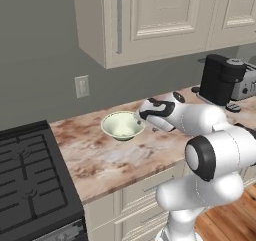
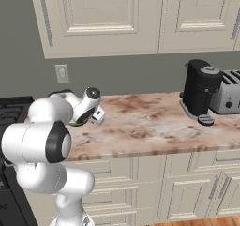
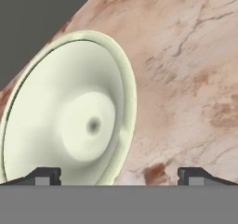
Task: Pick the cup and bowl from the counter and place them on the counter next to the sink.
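Marbled counter (image 1: 100, 160), cream-green bowl (image 1: 122, 125) beneath spread end effector (image 3: 119, 175), nothing between fingertips.

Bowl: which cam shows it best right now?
Hand view: the bowl sits close, its inside and rim plain, with the open gripper just short of it. Left base view shows the whole bowl on the counter, smaller. In right base view the arm mostly hides it.

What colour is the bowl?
The bowl is pale cream-green all over, plain, with no pattern. The hand view shows it best.

A kitchen: stove (image 1: 30, 180), marbled counter (image 2: 150, 119), cream cabinets (image 2: 112, 18), toaster (image 2: 229, 91).
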Controlling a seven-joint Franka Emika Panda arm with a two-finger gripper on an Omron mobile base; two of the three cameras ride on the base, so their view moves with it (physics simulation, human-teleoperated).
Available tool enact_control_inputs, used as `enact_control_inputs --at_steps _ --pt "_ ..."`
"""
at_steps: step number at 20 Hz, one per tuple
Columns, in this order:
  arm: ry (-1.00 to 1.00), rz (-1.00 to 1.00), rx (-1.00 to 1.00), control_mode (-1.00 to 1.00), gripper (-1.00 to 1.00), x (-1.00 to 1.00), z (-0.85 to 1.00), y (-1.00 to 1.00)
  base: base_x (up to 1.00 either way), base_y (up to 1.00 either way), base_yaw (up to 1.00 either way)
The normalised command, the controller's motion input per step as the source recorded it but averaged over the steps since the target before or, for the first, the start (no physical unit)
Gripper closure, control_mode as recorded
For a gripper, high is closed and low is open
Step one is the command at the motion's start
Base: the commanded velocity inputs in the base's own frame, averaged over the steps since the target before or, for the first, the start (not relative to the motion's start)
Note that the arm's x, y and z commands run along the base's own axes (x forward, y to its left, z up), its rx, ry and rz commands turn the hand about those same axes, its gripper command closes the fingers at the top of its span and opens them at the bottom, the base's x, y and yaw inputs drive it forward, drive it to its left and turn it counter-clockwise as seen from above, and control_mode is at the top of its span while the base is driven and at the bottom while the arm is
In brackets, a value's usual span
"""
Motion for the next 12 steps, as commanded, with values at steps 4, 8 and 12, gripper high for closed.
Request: enact_control_inputs --at_steps 4,8,12 --pt "0.02 0.00 0.00 -1.00 -1.00 0.00 -0.01 0.26 0.00 0.00 0.00" --pt "0.02 0.00 0.00 -1.00 -1.00 0.00 0.00 0.06 0.00 0.00 0.00" --pt "0.01 0.00 0.00 -1.00 -1.00 0.00 -0.06 0.00 0.00 0.00 0.00"
